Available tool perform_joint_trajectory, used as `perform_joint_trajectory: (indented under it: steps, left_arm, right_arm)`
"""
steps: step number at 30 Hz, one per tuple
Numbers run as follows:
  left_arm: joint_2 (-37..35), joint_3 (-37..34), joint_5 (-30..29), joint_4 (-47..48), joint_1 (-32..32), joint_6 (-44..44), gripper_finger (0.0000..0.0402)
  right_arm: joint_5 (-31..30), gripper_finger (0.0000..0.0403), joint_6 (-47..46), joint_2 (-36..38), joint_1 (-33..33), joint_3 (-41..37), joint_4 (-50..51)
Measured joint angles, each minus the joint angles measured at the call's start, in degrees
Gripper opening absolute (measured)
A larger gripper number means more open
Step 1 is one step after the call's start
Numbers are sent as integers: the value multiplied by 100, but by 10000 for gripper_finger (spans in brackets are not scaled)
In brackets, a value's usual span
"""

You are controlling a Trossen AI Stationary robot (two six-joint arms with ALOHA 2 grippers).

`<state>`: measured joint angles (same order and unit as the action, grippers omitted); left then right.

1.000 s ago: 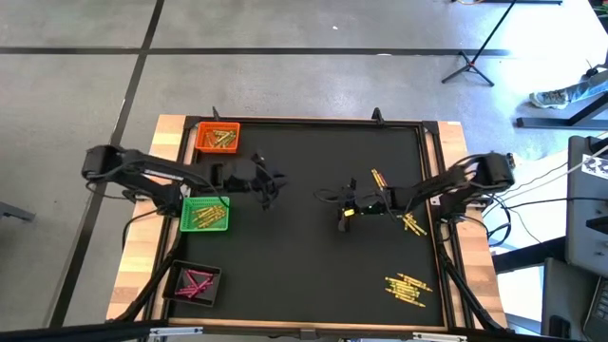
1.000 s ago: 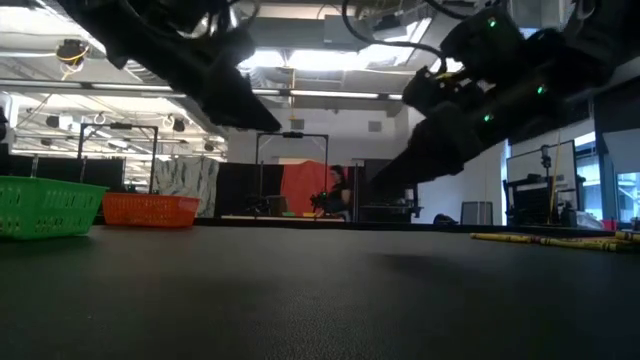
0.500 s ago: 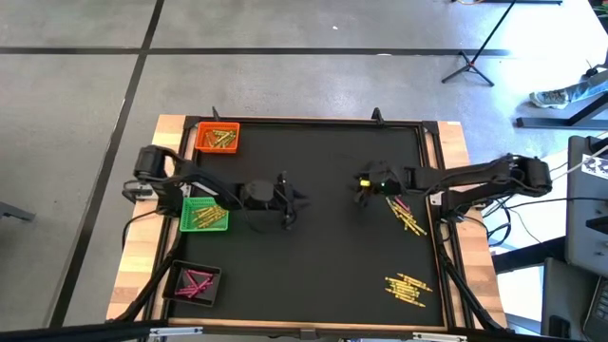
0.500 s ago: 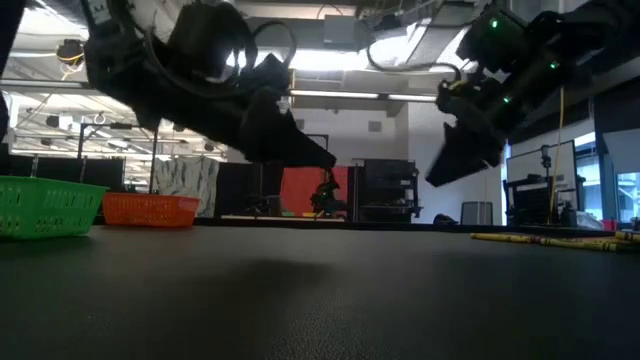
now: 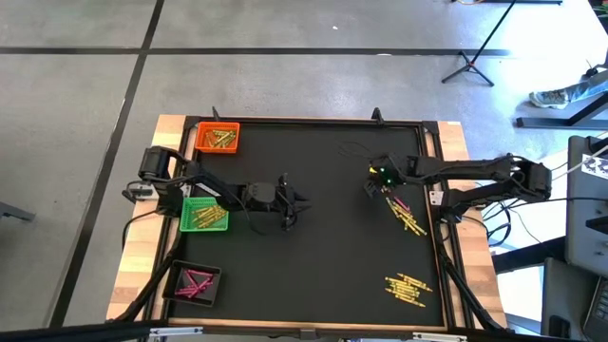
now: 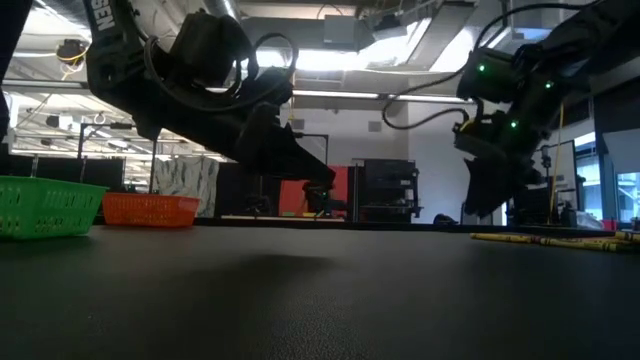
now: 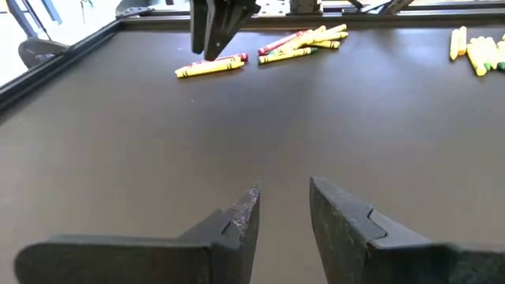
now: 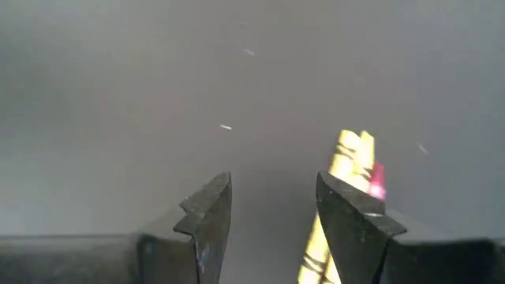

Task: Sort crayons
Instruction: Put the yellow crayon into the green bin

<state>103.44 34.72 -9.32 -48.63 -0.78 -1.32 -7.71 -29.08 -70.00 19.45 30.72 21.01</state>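
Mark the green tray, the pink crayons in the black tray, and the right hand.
green tray [image 5: 183,218]: high view, left rim.
pink crayons [image 5: 195,282]: high view, middle of the pile.
right hand [image 5: 372,188]: high view, between its fingertips.

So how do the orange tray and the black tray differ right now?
The orange tray sits at the table's far left corner; the black tray sits at the near left corner, with the green tray between them. The orange tray holds orange-gold crayons; the black tray holds pink crayons. Both are small, square and away from either gripper.
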Motion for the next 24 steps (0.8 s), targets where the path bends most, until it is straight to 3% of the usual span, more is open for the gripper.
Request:
perform_joint_trajectory:
  steps: [7, 24]
  left_arm:
    - [0, 0, 1, 21, 0, 0, 95]
    - [0, 2, -20, 40, 0, 0, 95]
  right_arm:
    - [224, 182, -369, 0, 395, 0, 266]
    - [128, 182, -389, -543, 384, -9, 65]
